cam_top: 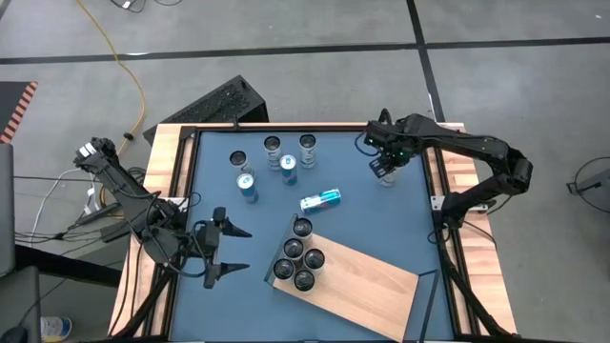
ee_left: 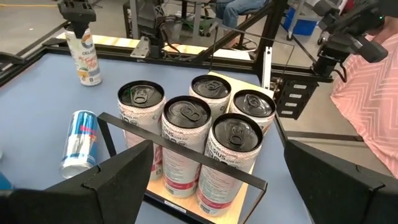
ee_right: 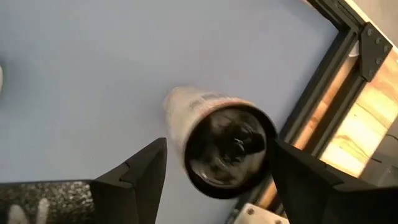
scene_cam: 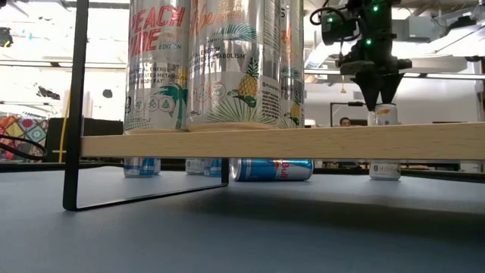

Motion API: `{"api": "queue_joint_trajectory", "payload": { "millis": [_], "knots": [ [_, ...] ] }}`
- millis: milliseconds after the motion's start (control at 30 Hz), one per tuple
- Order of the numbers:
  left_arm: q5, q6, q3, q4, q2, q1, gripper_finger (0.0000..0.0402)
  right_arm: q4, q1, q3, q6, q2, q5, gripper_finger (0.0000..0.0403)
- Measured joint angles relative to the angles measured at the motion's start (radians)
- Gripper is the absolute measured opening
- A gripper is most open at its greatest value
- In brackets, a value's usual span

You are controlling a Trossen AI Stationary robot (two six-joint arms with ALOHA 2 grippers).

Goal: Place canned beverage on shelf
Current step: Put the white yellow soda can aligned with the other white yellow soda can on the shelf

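— Dark fingers of the right gripper (ee_right: 214, 165) are filling the edge of the right wrist view, and the can (ee_right: 227, 146) is sitting right between them, top towards the lens. So which way is it lying from the hand?

— Straight below it. From overhead the right gripper (cam_top: 386, 164) is hanging over the can (cam_top: 386, 176) near the table's far right edge, and the can is standing upright, long axis vertical, in line with the fingers pointing down.

— Are the fingers gripping it?

— Not as far as I can tell. They are standing apart, one on each side, with a gap showing; the blur makes contact hard to rule out.

— And the left arm?

— Waiting at the near left, left gripper (cam_top: 217, 250) spread wide and holding nothing. It is closer to the shelf (cam_top: 367, 286) than to this can.

— Then the right arm is the one placed for the pick?

— I am judging so. The shelf is lying well apart, towards the near side, with five cans (cam_top: 298, 255) already grouped at its left end and bare board beyond them.
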Motion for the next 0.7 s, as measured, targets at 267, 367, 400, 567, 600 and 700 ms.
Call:
{"api": "queue_joint_trajectory", "payload": {
  "millis": [267,367,400,567,600,700],
  "knots": [
    [-0.017,-0.043,0.0,0.0,-0.013,0.025,0.0348,-0.004,0.03,-0.001,0.027,-0.056,0.06,0.0266],
    [-0.011,-0.043,0.0,-0.001,-0.013,0.033,0.0348,0.001,0.029,-0.001,0.084,-0.087,0.065,0.0266],
    [0.0,-0.043,0.0,-0.002,-0.013,0.035,0.0348,0.019,0.028,-0.004,0.102,-0.098,0.066,0.0265],
    [0.063,-0.028,0.0,-0.006,-0.013,0.042,0.0348,0.122,-0.002,-0.078,0.124,-0.134,-0.003,0.0266],
    [0.064,-0.028,0.0,-0.011,-0.013,0.042,0.0348,0.127,-0.008,-0.095,0.126,-0.134,-0.02,0.0266],
    [0.065,-0.029,0.0,-0.026,-0.013,0.041,0.0348,0.13,-0.019,-0.132,0.116,-0.134,-0.031,0.0272]
  ]
}}
